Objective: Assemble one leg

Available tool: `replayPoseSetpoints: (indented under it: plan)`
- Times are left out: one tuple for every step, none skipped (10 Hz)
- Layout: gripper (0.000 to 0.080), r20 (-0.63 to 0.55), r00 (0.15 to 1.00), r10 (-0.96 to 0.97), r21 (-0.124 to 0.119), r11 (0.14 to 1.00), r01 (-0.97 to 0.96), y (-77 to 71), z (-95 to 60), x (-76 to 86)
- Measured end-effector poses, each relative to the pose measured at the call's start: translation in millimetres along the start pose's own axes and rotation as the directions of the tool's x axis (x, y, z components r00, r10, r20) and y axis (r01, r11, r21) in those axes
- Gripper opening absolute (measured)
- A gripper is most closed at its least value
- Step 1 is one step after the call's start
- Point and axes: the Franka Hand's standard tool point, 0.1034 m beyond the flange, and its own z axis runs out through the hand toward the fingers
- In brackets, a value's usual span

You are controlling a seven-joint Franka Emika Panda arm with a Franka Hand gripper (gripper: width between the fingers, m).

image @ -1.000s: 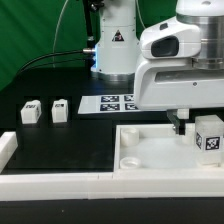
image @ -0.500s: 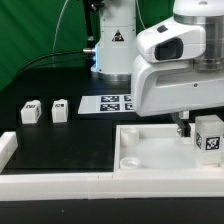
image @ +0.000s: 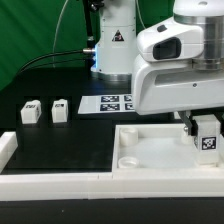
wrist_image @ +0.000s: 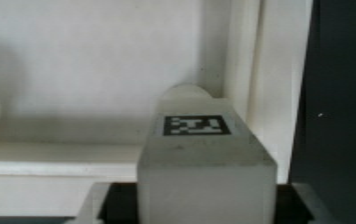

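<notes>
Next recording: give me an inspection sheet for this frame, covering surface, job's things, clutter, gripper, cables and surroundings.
Surface: black table, white rail along its near edge.
Job's things: one leg with a tag stands upright over the white panel at its near corner on the exterior view's right; the wrist view shows the same leg close up. Two more legs lie apart on the table at the exterior view's left.
Clutter: marker board flat on the table.
Gripper: gripper is at the leg; its fingers are closed on it.
Cables: black cables hang behind the arm.
Surroundings: green backdrop.
</notes>
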Motion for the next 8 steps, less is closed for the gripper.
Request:
replayPoseSetpoints:
  plan:
    - [0.0292, 0.0, 0.998, 0.06, 0.001, 0.998, -0.06, -0.4, 0.0, 0.0]
    - [0.0292, 0.002, 0.979, 0.206, 0.008, 0.979, -0.206, -1.7, 0.1, -0.2]
    - [0.0293, 0.006, 0.938, 0.347, 0.014, 0.938, -0.347, -2.6, 0.3, -0.6]
    - [0.0294, 0.007, 0.89, 0.456, 0.013, 0.89, -0.456, -2.8, 0.4, -0.7]
    - [0.0294, 0.01, 0.843, 0.538, 0.013, 0.843, -0.538, -3.0, 0.5, -0.8]
    - [0.0294, 0.011, 0.756, 0.654, 0.011, 0.756, -0.654, -3.4, 0.5, -0.9]
    - [0.0294, 0.011, 0.684, 0.73, 0.009, 0.684, -0.73, -3.7, 0.6, -0.9]
    - [0.0294, 0.011, 0.644, 0.765, 0.009, 0.643, -0.765, -3.6, 0.5, -0.9]
